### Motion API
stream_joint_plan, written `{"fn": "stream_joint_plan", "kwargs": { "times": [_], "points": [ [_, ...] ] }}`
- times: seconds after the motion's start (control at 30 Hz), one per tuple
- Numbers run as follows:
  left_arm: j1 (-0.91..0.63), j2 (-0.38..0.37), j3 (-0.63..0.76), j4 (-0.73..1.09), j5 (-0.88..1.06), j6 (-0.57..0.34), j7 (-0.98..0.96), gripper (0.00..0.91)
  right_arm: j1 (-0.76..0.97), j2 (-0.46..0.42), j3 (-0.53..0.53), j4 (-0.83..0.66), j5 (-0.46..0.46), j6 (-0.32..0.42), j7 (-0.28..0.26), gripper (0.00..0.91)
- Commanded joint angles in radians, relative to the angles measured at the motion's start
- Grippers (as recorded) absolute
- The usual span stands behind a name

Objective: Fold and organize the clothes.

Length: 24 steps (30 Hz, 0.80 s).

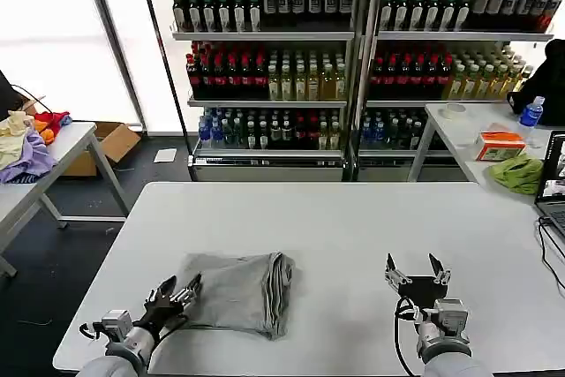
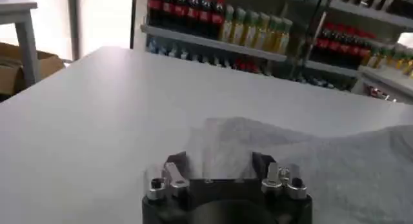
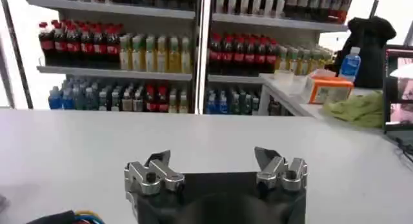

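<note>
Your left pincer sat open at the folded light grey cotton shirt on the white counter; you needed to pinch both layers squarely. Your right pincer waited open.

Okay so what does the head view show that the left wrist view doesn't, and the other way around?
Head view alone: the right gripper, open above bare table, and the whole folded grey shirt with the left gripper at its near-left edge. Left wrist view alone: a close look at that gripper's open fingers right at the cloth. Both share the shirt, the white table and the drink shelves.
</note>
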Motion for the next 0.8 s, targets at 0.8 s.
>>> {"fn": "stream_joint_plan", "kwargs": {
  "times": [0.8],
  "points": [
    [-0.006, 0.102, -0.190, -0.061, -0.096, 0.016, 0.028, 0.000, 0.037, 0.000, -0.021, -0.020, -0.002, 0.004, 0.006, 0.907]
  ]
}}
